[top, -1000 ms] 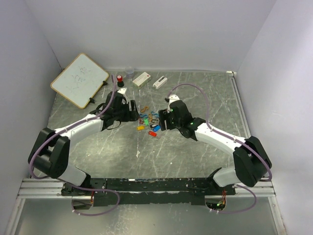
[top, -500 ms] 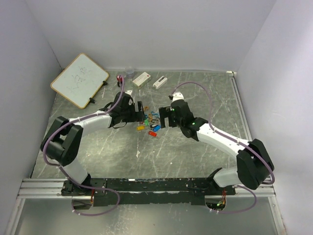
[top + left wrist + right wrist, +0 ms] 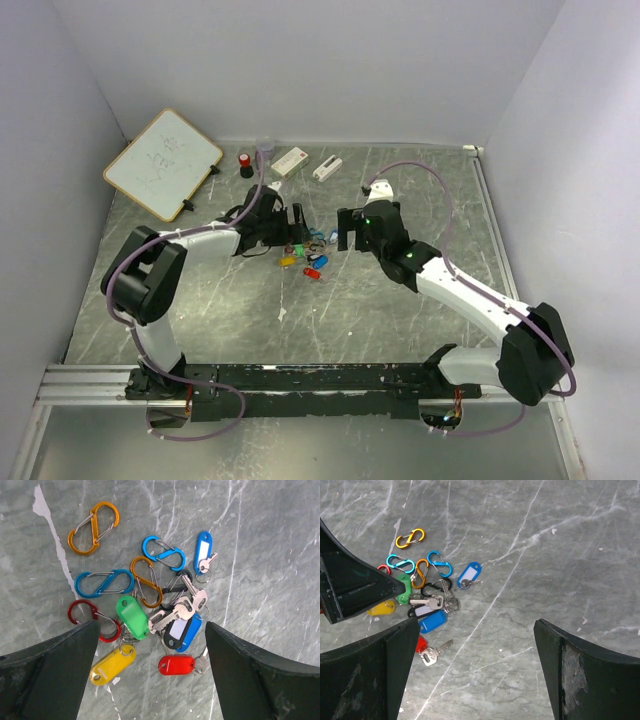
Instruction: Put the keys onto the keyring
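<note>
The keys (image 3: pixel 308 252) lie in a loose pile mid-table. In the left wrist view they have green (image 3: pixel 131 616), yellow (image 3: pixel 111 665), red (image 3: pixel 176 665) and blue (image 3: pixel 202 551) tags, and a black-and-blue pair (image 3: pixel 186 628). Several S-shaped clips lie among them: orange (image 3: pixel 93 528), blue (image 3: pixel 104 583), orange (image 3: pixel 146 581), blue (image 3: pixel 163 553) and red (image 3: pixel 92 620). My left gripper (image 3: pixel 152 645) is open and empty above the pile, at its left edge in the top view (image 3: pixel 293 222). My right gripper (image 3: pixel 476 630) is open and empty over bare table right of the pile (image 3: pixel 427 600).
A whiteboard (image 3: pixel 163 163) leans at the back left. A red-capped black cylinder (image 3: pixel 245 160), a clear cup (image 3: pixel 265 147) and two white blocks (image 3: pixel 289 161) (image 3: pixel 327 167) stand along the back. Walls close in the left, back and right sides.
My left gripper has moved right to the pile's left edge. My right gripper has shifted a little back and right. The keys and clips have not moved.
</note>
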